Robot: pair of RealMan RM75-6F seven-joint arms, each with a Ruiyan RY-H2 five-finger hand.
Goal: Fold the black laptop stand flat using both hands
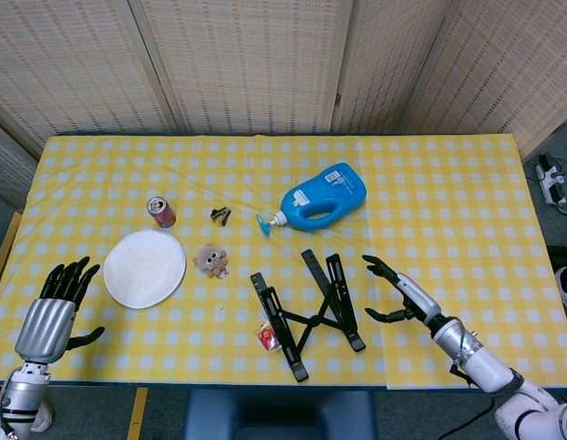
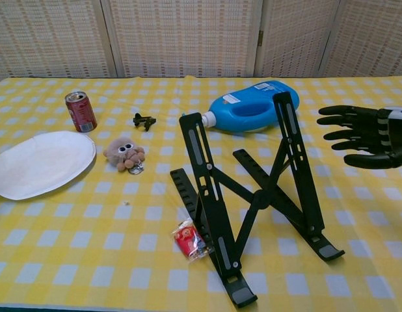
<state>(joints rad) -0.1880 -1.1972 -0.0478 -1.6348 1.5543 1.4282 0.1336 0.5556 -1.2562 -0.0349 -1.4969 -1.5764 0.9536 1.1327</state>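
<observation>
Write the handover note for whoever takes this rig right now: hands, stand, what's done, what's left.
Left hand: open, at the near left table edge, holding nothing.
Right hand: open, fingers spread, hovering right of the laptop stand, apart from it.
Stand: upright and unfolded near the front edge, a red packet at its left foot, the blue bottle behind it.
Done: nothing folded yet.
Left: bring both hands to the stand and fold it flat.
</observation>
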